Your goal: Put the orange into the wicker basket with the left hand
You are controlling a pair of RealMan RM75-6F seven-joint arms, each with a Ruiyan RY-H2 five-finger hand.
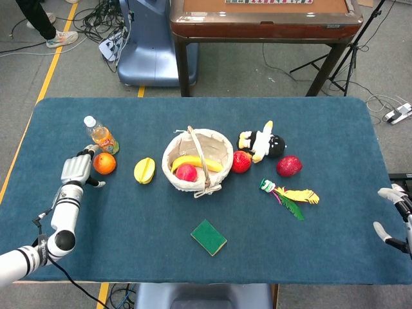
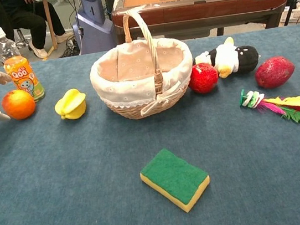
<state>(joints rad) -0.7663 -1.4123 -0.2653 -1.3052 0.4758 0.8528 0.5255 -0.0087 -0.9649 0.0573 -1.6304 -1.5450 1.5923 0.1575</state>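
**Left hand closing in on the orange**

The left hand (image 1: 77, 170) is hanging just beside the orange (image 1: 104, 163), fingers spread wide and holding nothing; whether a fingertip is touching the fruit, I cannot tell. The orange is sitting on the table just off its fingertips, with the juice bottle (image 2: 18, 66) standing right behind it. The wicker basket (image 1: 180, 183) is waiting well beyond, past the yellow starfruit (image 1: 144, 170). The right hand (image 1: 396, 215) is idling open at the far edge.

Likely risks: the round fruit may roll away if nudged before the fingers wrap it, and fingers reaching over it could be tipping the bottle.
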